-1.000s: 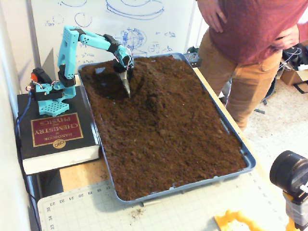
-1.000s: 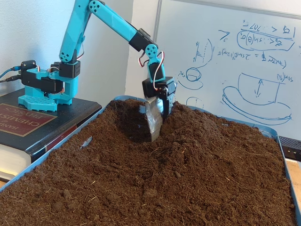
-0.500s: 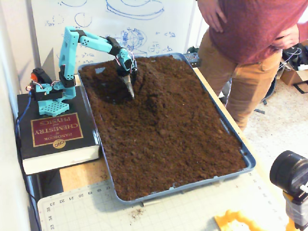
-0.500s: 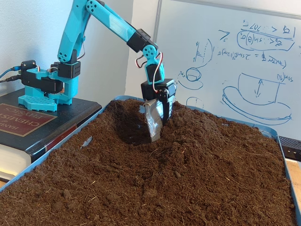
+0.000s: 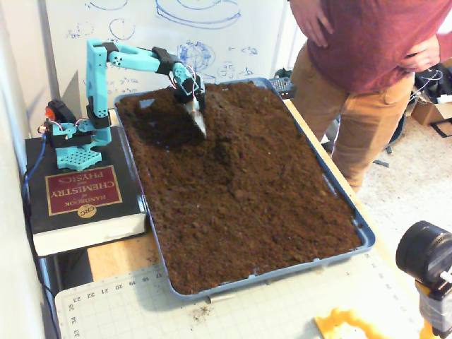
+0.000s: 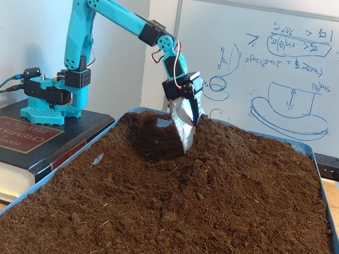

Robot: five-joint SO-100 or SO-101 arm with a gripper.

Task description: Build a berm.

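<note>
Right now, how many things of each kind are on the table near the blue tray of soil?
Turquoise robot arms: 1
Blue trays of dark soil: 1
Thick black chemistry handbooks: 1
Green cutting mats: 1
Total: 4

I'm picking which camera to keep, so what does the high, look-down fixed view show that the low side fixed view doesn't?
Only the high view shows the whole blue tray, the person, the cutting mat and a black camera.

Only the low view shows the berm in profile, rising beside the dug hollow, with the scoop tip at the soil.

Both show the arm, the end effector's metal scoop in the soil, the book and the whiteboard.
</note>
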